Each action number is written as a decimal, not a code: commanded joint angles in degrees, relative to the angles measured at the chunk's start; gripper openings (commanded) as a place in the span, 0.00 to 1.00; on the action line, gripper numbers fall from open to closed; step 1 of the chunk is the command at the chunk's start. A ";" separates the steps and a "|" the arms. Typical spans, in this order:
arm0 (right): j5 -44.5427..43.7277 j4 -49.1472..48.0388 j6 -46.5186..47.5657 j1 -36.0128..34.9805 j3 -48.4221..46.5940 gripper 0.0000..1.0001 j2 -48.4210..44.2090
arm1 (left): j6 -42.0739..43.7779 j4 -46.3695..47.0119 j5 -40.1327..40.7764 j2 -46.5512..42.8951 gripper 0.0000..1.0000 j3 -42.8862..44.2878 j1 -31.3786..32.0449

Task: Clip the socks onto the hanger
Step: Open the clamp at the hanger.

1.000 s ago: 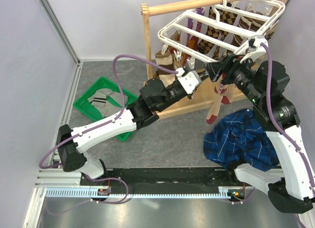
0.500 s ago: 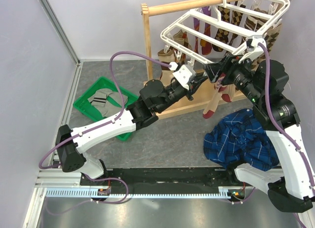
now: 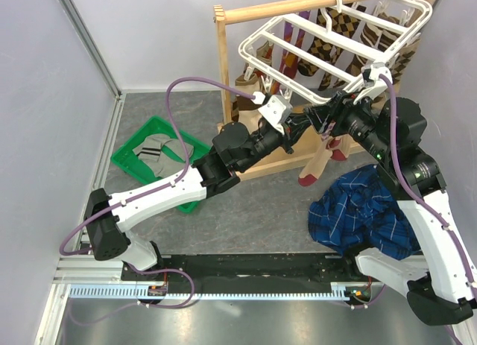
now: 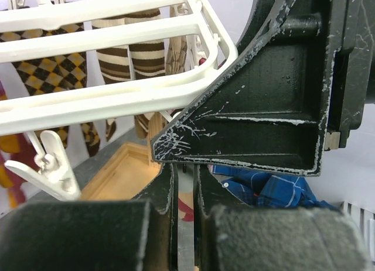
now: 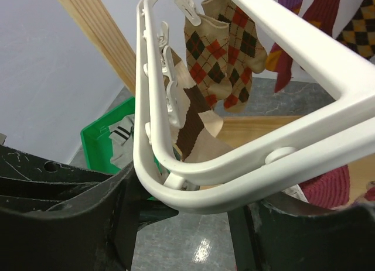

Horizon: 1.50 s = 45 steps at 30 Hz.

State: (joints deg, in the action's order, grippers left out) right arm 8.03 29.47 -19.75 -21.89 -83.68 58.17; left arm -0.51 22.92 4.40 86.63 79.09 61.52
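The white hanger (image 3: pixel 298 68) hangs from the wooden rail, and other socks are clipped to its far side. Under its near right corner my left gripper (image 3: pixel 311 121) is shut, and a tan sock (image 3: pixel 314 162) with a maroon toe dangles from its tips. In the left wrist view the hanger (image 4: pixel 117 98) passes just above the left gripper (image 4: pixel 184 171), whose jaws stand almost together. My right gripper (image 3: pixel 328 115) is open and straddles the corner rim. In the right wrist view that rim of the hanger (image 5: pixel 304 148) and a small clip lie between the fingers of the right gripper (image 5: pixel 187 206).
A green basket (image 3: pixel 133 138) at the left holds grey socks (image 3: pixel 153 153) with striped cuffs. Brown argyle socks (image 3: pixel 328 43) hang at the back of the hanger. A blue plaid cloth (image 3: pixel 365 214) lies by the right arm. The wooden stand's post (image 3: pixel 221 69) rises left of the grippers.
Both grippers have stayed about in place beneath the hanger's corner, and the hanger hangs much as before. The tan sock has swung left. The right jaws have narrowed a little.
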 commanded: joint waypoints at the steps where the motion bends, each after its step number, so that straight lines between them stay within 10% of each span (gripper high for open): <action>1: -0.30 -5.39 0.77 -0.26 0.80 0.60 -1.48 | -3.35 -0.95 -3.70 0.29 0.02 -2.01 1.94; 17: -0.83 -9.26 -3.10 -0.26 1.94 0.37 -1.92 | -6.16 2.83 -6.07 1.87 0.02 -2.98 2.47; 28: 0.41 -8.64 -2.93 -0.26 1.94 0.00 -2.01 | -4.32 2.84 -1.07 -0.23 0.41 -3.42 2.38; 36: 0.23 -8.21 -1.70 -0.26 2.47 0.00 -1.83 | -4.76 -2.60 3.58 -4.36 0.74 -4.47 2.21; 45: -0.74 -7.42 1.02 -0.26 2.82 0.00 -1.75 | -13.71 -17.54 14.12 -14.64 0.87 -12.62 0.62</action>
State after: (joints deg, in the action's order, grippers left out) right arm 7.66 21.61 -21.30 -22.13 -81.49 55.94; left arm -7.14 12.91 10.70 77.69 70.67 63.00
